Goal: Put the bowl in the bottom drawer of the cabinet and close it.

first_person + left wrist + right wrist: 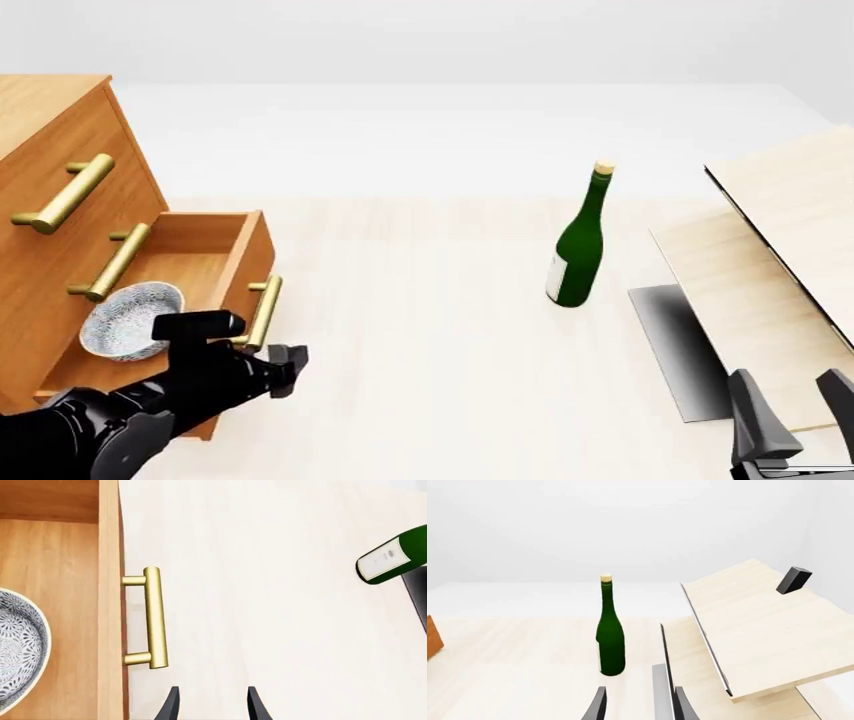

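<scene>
The front view looks forward and down from above and behind the arms, taking in the cabinet (54, 215), bottle (579, 240) and boards (767, 280). The left wrist view looks close, straight down past the drawer (110, 600) front. The right wrist view looks level and forward from low down. All three share the bottle.

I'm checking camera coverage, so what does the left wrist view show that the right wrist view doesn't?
Only the left wrist view shows the open honey-brown wooden bottom drawer, its brass bar handle, and the white-grey speckled bowl lying inside it. Only the right wrist view shows the pale light-wood boards and a small black block on them. Both show the green wine bottle and the pale tabletop.
</scene>
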Motion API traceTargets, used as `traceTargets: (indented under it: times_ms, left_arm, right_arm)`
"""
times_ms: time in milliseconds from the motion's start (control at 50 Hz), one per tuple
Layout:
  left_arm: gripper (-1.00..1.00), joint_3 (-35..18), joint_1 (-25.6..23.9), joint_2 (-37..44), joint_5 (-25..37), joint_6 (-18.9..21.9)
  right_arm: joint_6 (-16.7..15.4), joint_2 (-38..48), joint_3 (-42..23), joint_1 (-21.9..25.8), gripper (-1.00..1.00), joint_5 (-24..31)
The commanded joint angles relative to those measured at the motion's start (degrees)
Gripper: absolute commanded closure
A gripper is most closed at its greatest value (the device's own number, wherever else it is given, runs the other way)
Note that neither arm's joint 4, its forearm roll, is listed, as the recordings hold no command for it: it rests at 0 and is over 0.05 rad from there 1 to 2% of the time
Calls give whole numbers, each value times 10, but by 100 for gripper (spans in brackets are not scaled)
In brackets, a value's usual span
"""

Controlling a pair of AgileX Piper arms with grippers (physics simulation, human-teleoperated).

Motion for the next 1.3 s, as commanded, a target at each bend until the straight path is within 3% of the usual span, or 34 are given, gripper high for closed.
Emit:
traceTargets:
  times_ms: [20, 440, 1300]
  left_arm:
    - [-100, 11, 29, 72, -1, 12]
    - [-100, 27, 79, 57, 4, 41]
    - [-100, 59, 110, 47, 7, 36]
  right_arm:
    - [0, 0, 0, 0, -100, 0]
    - [1, 0, 0, 0, -100, 0]
    - [1, 0, 0, 0, -100, 0]
